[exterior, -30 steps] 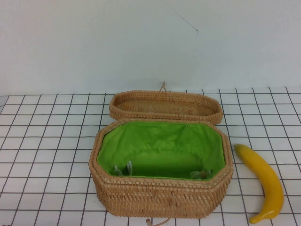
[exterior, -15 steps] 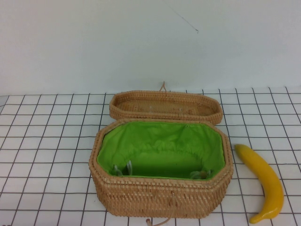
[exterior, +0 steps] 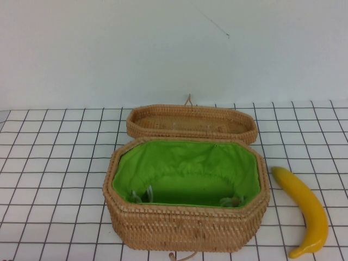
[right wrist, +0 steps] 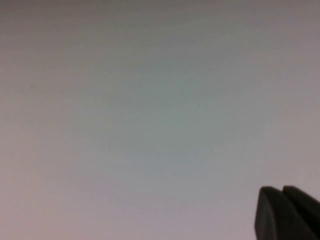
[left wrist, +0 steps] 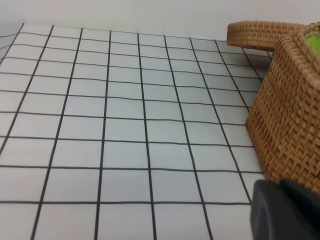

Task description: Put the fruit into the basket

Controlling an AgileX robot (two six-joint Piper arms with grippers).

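- Left gripper [left wrist: 285, 210]: absent from the high view. Its wrist camera shows only a dark corner of it, well above the gridded table [left wrist: 125, 125], short of the basket. It is closed. It holds nothing that you can see.
- Basket [exterior: 185, 225]: sits centre, near your edge of the table, mouth up and open, green lining [exterior: 187, 168] showing. Inside you see only a pair of pale cords at the near wall. No fruit in it yet.
- Lid [exterior: 190, 122]: lies just behind the basket, hollow side up, close against the back rim. Shallow, unlined. Not your target.
- Banana [exterior: 304, 209]: lies flat on the table to the right of the basket, near it but apart, one tip pointing toward the basket's right rim, the other toward your edge. Untouched.
- Handling, as a judgement: the skin looks smooth and glossy, so expect it to slip in the pads. It reads as light and probably stiff. Take it across the thick middle of the curve, not at a tapered tip, where it would pivot or squirt out. It is about as long as the basket is wide, so lay it in lengthwise.
- Right gripper [right wrist: 287, 212]: also out of the high view. Its wrist camera shows a dark corner against blank pale background, no table, no banana. It is closed. It is the nearer arm for the pick.
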